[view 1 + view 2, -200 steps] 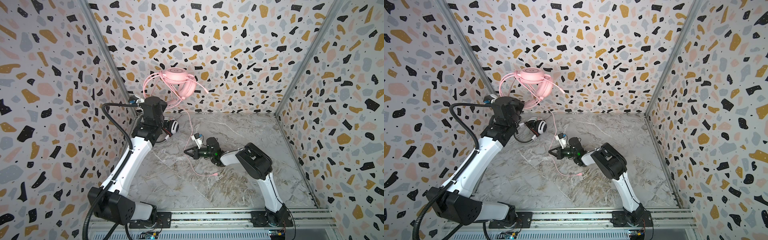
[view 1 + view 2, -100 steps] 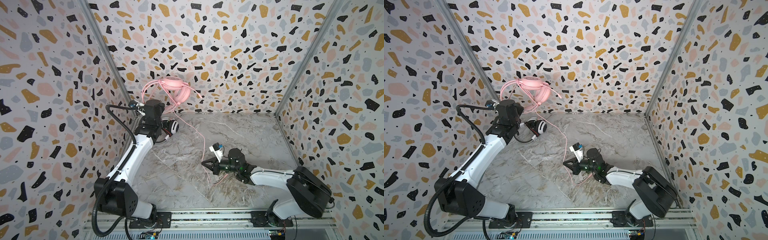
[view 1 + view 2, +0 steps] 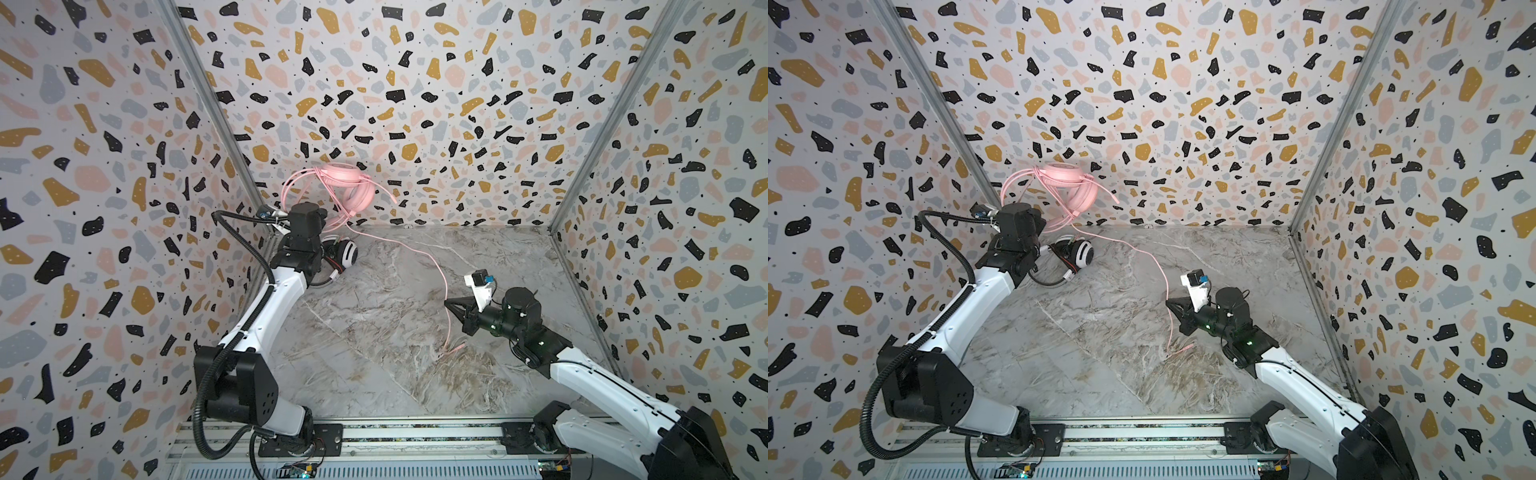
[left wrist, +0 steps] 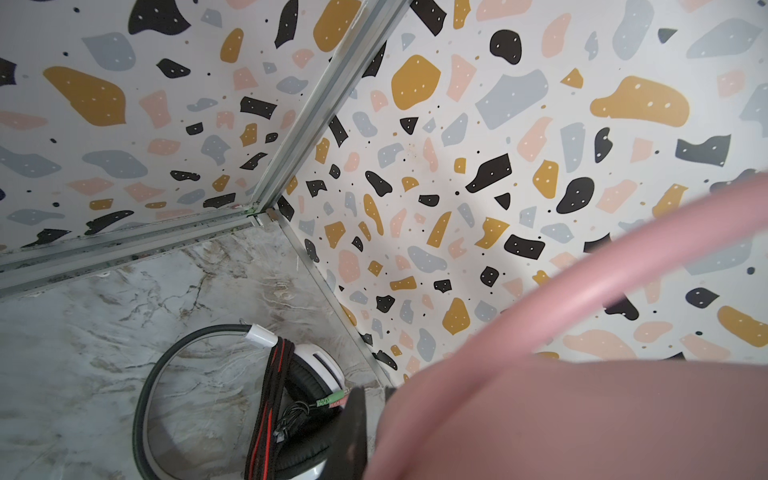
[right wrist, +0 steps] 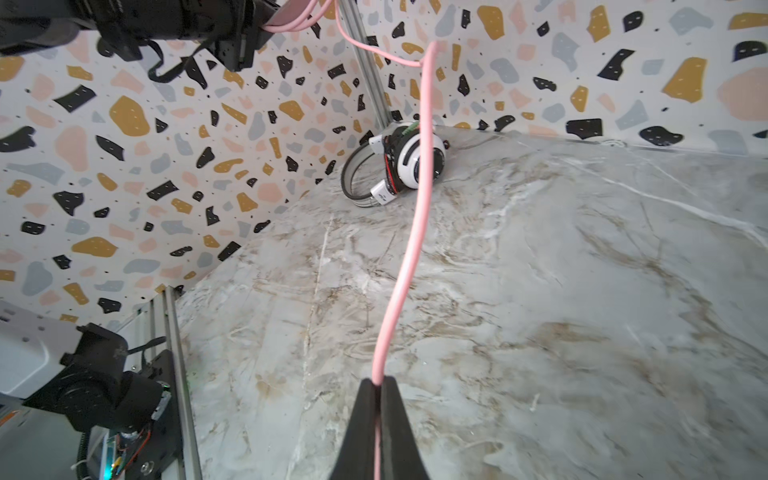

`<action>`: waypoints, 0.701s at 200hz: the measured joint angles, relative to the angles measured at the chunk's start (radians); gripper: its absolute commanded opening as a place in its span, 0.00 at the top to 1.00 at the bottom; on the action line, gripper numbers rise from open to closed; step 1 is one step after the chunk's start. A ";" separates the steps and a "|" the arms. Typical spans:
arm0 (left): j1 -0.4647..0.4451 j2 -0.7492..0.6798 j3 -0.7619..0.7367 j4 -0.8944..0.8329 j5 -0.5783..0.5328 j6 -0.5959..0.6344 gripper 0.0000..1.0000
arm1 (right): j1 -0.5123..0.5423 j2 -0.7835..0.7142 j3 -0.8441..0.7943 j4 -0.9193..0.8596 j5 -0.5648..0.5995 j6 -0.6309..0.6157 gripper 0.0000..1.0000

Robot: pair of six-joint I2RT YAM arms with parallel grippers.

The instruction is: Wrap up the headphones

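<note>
- The pink headset (image 3: 345, 183) hangs clear of the marble floor (image 3: 374, 374), at 11 o'clock of the floor in both top views, close to the back wall (image 3: 415, 104).
- The left gripper (image 5: 257, 29) is pressed together on it, and pink loops spill from the jaws.
- The pink cable (image 3: 432, 266) trails from that headset toward 5 o'clock, down to the right gripper (image 3: 451, 305).
- The right gripper pinches the cable between closed fingers. The plug end (image 3: 455, 347) lies on the floor at 6 o'clock of the gripper.
- The white headset (image 3: 347, 255) lies on the floor at 6 o'clock of the pink one, with its black-and-red cord (image 4: 270, 395) wound round it.
</note>
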State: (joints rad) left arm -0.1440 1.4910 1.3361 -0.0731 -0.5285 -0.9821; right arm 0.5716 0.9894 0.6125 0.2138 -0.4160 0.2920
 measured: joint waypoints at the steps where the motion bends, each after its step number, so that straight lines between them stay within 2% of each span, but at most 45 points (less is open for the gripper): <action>1: 0.000 0.000 -0.001 0.000 0.000 0.001 1.00 | -0.001 -0.002 0.002 -0.005 0.000 -0.001 1.00; 60: 0.008 0.008 -0.056 0.007 -0.006 0.036 1.00 | -0.030 -0.141 0.133 -0.142 0.022 -0.040 1.00; 140: 0.008 0.050 -0.148 -0.002 -0.013 0.148 1.00 | -0.031 -0.146 0.307 -0.198 0.090 -0.079 1.00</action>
State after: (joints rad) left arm -0.1364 1.5406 1.1877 -0.0750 -0.5419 -0.8341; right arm 0.5404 0.8433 0.9195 0.0158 -0.3260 0.2134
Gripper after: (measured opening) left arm 0.085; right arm 0.048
